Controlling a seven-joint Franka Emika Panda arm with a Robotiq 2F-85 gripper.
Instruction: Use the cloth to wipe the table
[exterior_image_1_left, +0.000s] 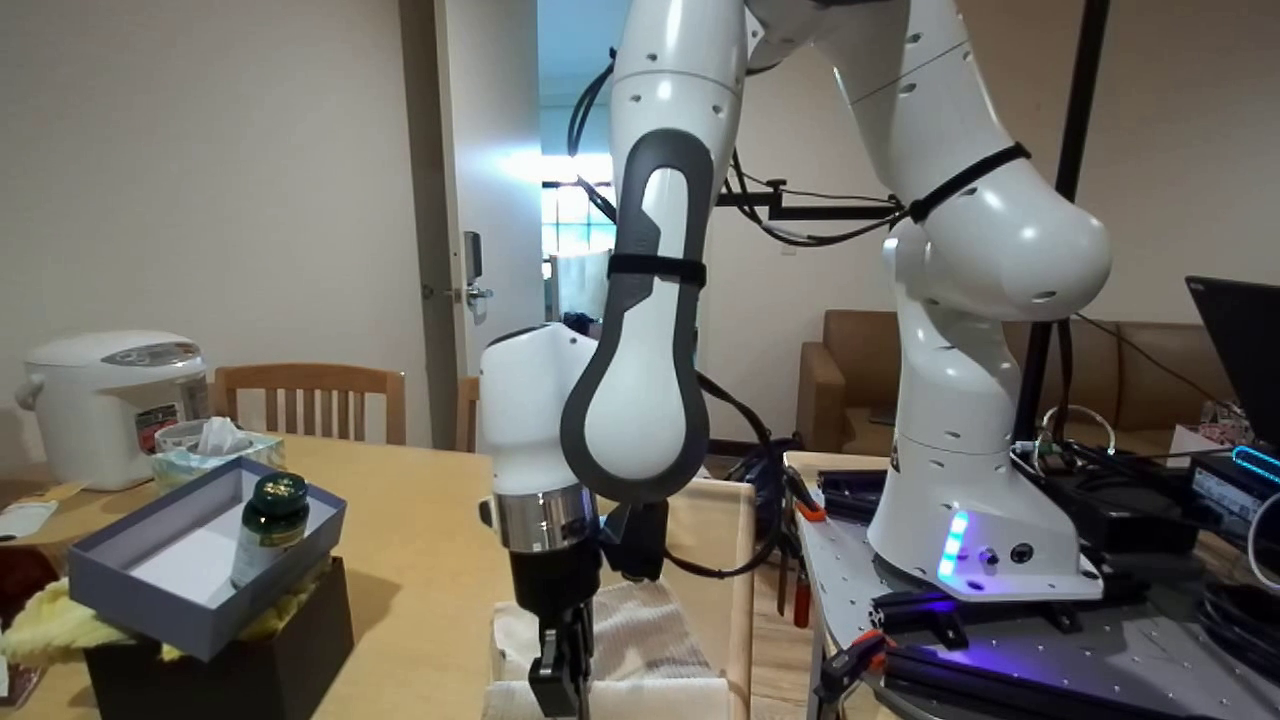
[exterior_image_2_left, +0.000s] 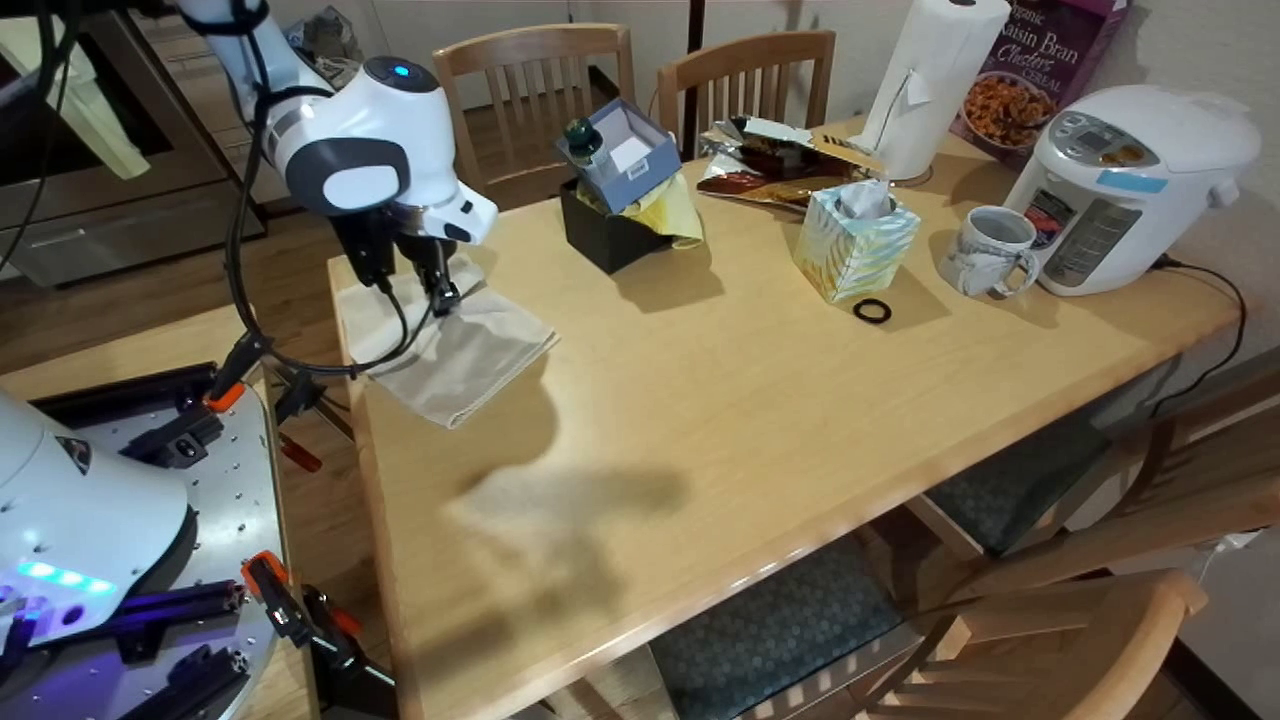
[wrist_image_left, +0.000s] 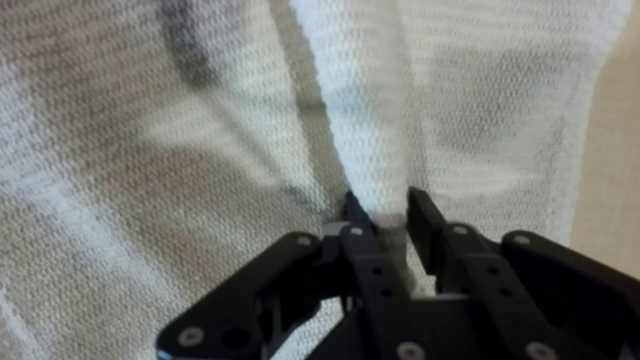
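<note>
Only my wrist view really gives the grip away: my gripper (wrist_image_left: 384, 207) has a raised fold of the cloth (wrist_image_left: 225, 190) pinched between its fingers, which is too small to make out in the exterior views. The cereal box (exterior_image_2_left: 1020, 100) only pops up in an exterior view, fwiw. Rest of the cloth lies rumpled under and around my fingertips, on the table (exterior_image_2_left: 720, 400) near its edge.

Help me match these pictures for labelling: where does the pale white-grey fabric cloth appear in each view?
In an exterior view: cloth, bottom centre, reaching the lower edge.
In an exterior view: cloth, left of centre, about mid-height.
Wrist view: cloth, filling most of the picture.
Shared landmark: the black two-fingered tool, in all three.
</note>
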